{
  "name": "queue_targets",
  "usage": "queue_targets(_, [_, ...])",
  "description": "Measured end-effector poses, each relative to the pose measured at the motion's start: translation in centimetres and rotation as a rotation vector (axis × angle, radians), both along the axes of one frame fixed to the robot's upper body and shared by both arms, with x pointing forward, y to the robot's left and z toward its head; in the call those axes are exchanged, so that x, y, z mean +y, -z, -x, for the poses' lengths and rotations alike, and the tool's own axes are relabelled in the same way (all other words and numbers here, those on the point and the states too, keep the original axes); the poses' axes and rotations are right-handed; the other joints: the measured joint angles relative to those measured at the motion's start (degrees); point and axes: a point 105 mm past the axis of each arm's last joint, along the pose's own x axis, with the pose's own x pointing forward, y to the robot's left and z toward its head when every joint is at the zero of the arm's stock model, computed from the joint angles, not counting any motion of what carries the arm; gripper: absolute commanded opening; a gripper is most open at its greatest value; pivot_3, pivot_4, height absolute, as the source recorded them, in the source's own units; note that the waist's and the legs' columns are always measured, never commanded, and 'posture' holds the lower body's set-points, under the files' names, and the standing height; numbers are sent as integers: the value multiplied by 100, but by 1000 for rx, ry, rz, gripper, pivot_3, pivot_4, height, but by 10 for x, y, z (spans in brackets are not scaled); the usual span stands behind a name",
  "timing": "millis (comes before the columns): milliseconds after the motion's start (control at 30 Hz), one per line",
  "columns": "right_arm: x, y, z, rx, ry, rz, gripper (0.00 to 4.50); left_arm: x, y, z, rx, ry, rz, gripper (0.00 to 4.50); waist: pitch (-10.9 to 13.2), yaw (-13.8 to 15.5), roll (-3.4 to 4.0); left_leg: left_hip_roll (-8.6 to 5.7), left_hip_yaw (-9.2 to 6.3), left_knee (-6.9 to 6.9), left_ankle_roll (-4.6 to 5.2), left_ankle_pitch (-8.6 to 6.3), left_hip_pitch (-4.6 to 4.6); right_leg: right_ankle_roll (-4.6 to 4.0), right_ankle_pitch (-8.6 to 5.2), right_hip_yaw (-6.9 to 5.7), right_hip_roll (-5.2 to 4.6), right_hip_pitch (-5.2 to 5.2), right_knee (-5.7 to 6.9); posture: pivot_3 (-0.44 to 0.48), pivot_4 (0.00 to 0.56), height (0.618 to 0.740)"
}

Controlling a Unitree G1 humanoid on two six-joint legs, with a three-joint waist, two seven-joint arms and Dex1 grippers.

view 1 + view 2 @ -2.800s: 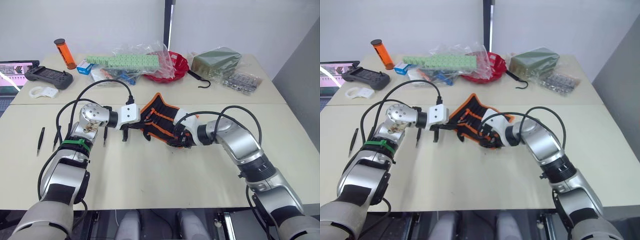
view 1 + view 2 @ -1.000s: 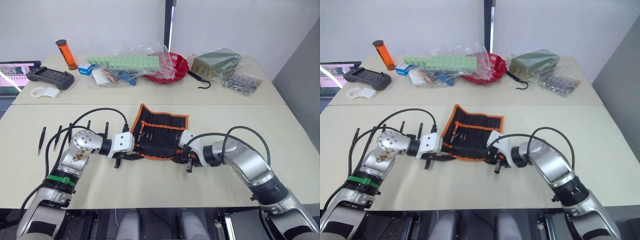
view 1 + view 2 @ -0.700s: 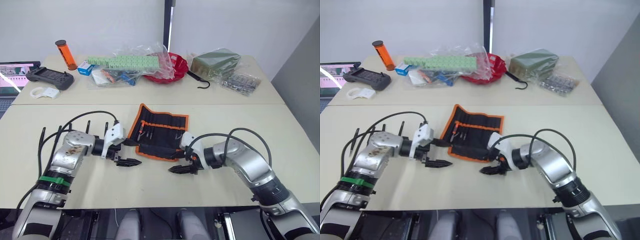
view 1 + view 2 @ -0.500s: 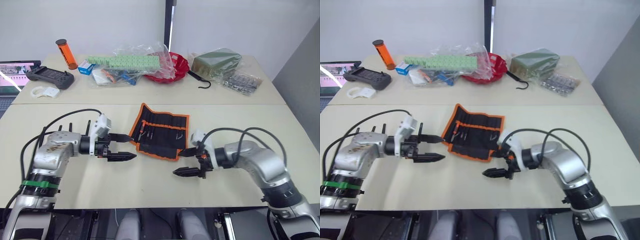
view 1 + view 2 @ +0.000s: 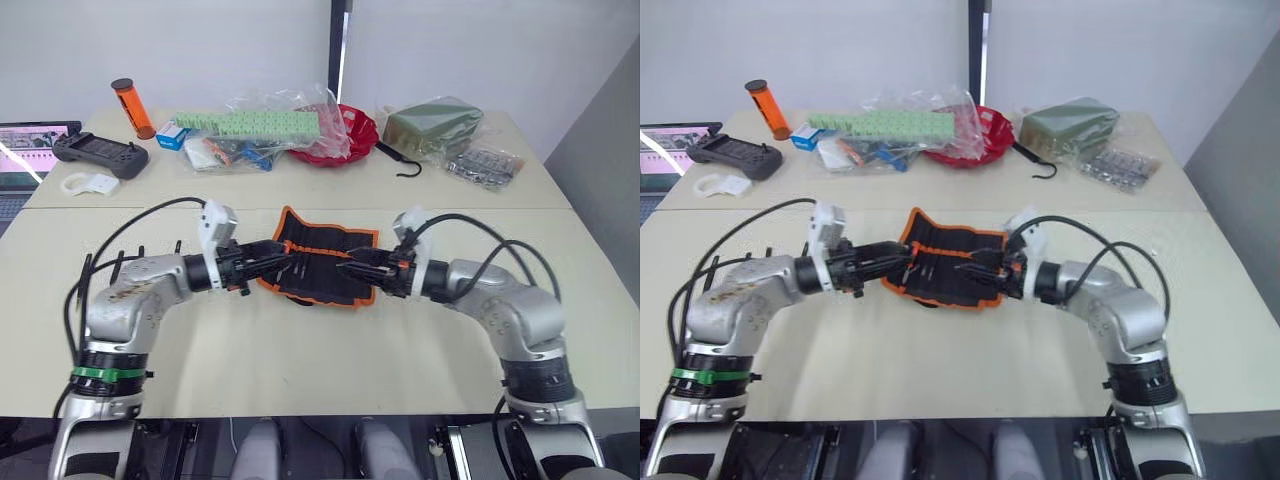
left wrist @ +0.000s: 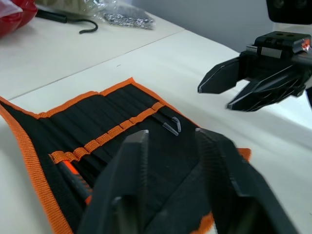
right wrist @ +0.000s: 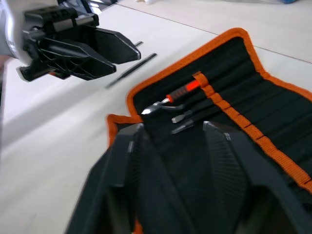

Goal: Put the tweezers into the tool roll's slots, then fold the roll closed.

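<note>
1. Both claws hovered low over the tool roll, facing each other: left gripper at its left end, right gripper at its right end.
2. Each had its black, wedge-shaped fingers parted a little, and neither held anything.
3. Lying open and flat on the cream table, the roll was black woven fabric edged in bright orange binding, with an orange strap across its inner face.
4. Its slots ran as narrow parallel stitched ribs, some empty.
5. An orange-handled tool and two small metal-tipped pieces sat in pockets near the left end.
6. Slim black tweezers, thin as needles, lay loose on the table behind the left arm, well apart from the roll; two more showed just beyond the roll's edge.
</note>
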Motion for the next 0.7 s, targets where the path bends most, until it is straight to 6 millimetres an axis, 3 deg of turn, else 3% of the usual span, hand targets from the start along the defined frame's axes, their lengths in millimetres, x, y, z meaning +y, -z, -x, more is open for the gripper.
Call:
queue_targets(67, [11,10,-2,-11,4,17,227,-7,9,0,4,-3,-27,12,0,-1,0,0,0,-2,0,0,0,-1,1,0,0,-2,3,0,150,740])
queue_targets(100, [15,13,-1,-5,-2,8,33,-8,13,0,8,-6,-42,0,0,-10,0,0,-1,-3,0,0,0,-1,1,0,0,-2,4,0,150,740])
queue_targets(333, [34,51,5,51,31,28,33,-25,39,-4,1,-85,-91,0,0,23,0,-4,-2,-2,0,0,0,-1,1,1,-3,1,-1,0,150,740])
queue_targets(433, [33,61,7,60,55,51,33,-25,49,-5,10,-134,-84,0,0,12,0,-2,-1,-2,0,0,2,-2,1,1,-2,1,2,0,150,740])
queue_targets(533, [31,65,8,60,71,52,33,-18,67,-4,38,-185,-112,0,-1,1,0,-2,-1,-3,0,0,3,-2,1,1,-2,1,2,0,150,740])
queue_targets(700, [29,68,8,43,107,53,33,-20,71,-1,14,-212,-103,0,-9,4,-4,-2,-1,-3,-1,0,11,-1,1,1,-3,9,1,0,150,740])
